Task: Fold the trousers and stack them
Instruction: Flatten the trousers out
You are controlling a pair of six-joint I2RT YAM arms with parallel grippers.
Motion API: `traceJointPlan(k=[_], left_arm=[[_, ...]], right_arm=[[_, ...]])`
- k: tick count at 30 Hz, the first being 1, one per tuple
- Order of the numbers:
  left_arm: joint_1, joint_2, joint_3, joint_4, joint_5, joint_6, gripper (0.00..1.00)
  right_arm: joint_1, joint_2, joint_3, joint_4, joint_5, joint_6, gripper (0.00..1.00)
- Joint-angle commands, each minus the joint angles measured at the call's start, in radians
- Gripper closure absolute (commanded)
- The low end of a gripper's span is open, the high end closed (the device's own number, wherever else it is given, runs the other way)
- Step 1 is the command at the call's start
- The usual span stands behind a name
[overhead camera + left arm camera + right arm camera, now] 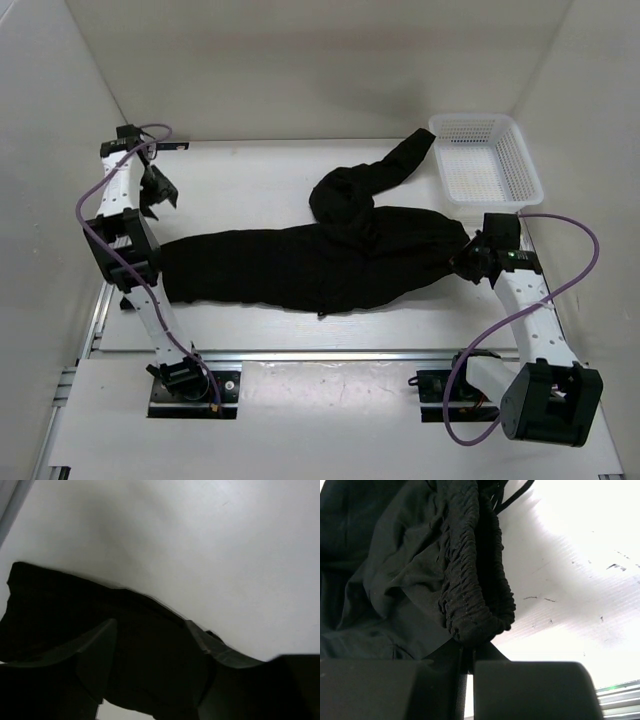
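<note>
Nearest the right wrist lens, the right end effector [466,656] is seen shut on the gathered elastic waistband [472,580] of the plain black soft-cloth trousers [300,265], with the band bulging just above the pinched fingers. The garment is spread across the middle of the flat white table [250,170]. One leg is stretched out leftward, its hem lying close to the left arm. The other leg is bunched near the crotch and thrown toward the far right, its end just beside the white plastic mesh basket [528,155]. The waist end is judged to be held as an anchor, so that the cloth can be drawn taut or carried over for a fold. The left end effector [150,655] is held above the stretched leg near its hem, with fingers well apart and nothing gripped; this stance is judged to suit a descent onto the hem. No fold is yet made, and the bunched far leg would probably first need laying beside the straight one.
</note>
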Motion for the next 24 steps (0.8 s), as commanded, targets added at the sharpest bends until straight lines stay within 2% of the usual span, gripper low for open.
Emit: traceJointPlan(k=[1,2,5,6,9,12,16,18,20,21,24], left_arm=[[-0.007,-0.298,-0.144,0.041,-0.103,-0.019,0.35],[-0.007,-0.33,-0.265,0.055,-0.103,-0.036,0.37],[0.005,-0.445,-0.437,0.102,-0.151,-0.1,0.41],[0.014,-0.474,-0.549,0.121,-0.134,-0.113,0.42],[0.04,-0.557,-0.724,0.168,-0.025,-0.141,0.45],[0.04,-0.635,-0.844,0.179,0.039,-0.125,0.44],[0.025,-0.77,-0.959,0.179,0.073,-0.116,0.33],[-0.024,-0.823,-0.965,0.149,0.064,-0.116,0.3],[-0.024,-0.841,-0.938,0.097,0.092,-0.144,0.3],[-0.007,-0.856,-0.938,0.096,0.15,-0.153,0.3],[0.002,-0.843,-0.954,0.133,0.15,-0.199,0.3]], right_arm=[[-0.009,-0.005,-0.007,0.029,0.019,-0.034,1.0],[-0.009,-0.005,-0.007,0.029,0.019,-0.034,1.0],[-0.009,0.006,-0.007,0.029,0.019,-0.044,1.0],[-0.009,0.006,0.002,0.02,0.01,-0.054,1.0],[-0.009,0.015,0.002,0.011,0.01,-0.063,1.0],[-0.018,-0.003,0.013,0.001,0.019,-0.064,1.0],[-0.018,-0.043,0.0,-0.028,-0.001,-0.064,1.0],[-0.018,-0.062,-0.03,-0.041,-0.001,-0.064,1.0],[-0.018,-0.097,-0.041,-0.067,-0.001,-0.064,1.0],[-0.018,-0.12,-0.041,-0.068,-0.001,-0.064,1.0],[-0.018,-0.144,-0.052,-0.09,-0.001,-0.064,1.0]])
